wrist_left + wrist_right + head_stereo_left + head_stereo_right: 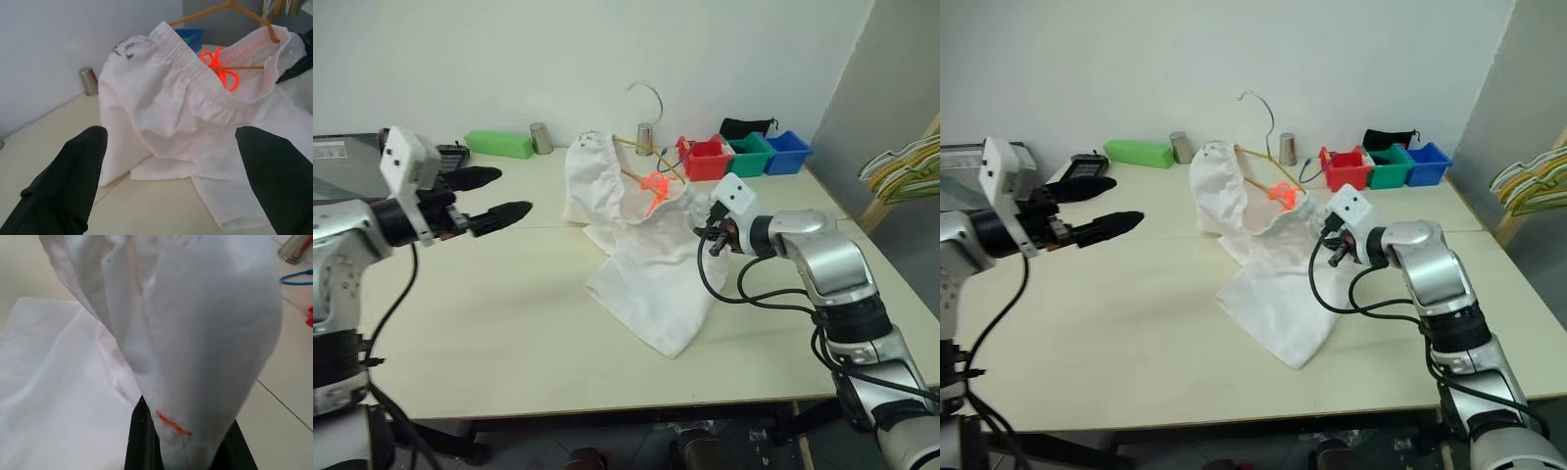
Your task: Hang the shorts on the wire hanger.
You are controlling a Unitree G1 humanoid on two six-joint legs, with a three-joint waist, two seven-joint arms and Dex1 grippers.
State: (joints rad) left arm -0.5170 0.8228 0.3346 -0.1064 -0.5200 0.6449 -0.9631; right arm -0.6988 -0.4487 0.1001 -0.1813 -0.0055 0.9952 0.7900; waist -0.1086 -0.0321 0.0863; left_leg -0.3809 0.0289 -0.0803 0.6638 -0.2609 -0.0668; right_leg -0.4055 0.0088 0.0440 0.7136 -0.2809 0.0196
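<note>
The white shorts point(641, 264) lie crumpled mid-table, their elastic waistband lifted and held open. The wire hanger point(628, 145), thin yellow-orange wire, runs through the raised waistband, and its silver hook point(651, 98) stands above it. An orange drawstring point(656, 184) hangs inside the opening. My right gripper point(701, 223) is shut on the shorts' waistband edge at its right; cloth drapes over the black fingers point(139, 440). My left gripper point(514, 192) hovers open to the left of the shorts, apart from them, with nothing between its fingers point(68, 186).
Red point(707, 160), green point(752, 154) and blue point(790, 152) bins stand at the back right, with two metal cans point(541, 138) and a green box point(499, 144) along the back. A bunch of hangers point(901, 166) hangs off the table's right side.
</note>
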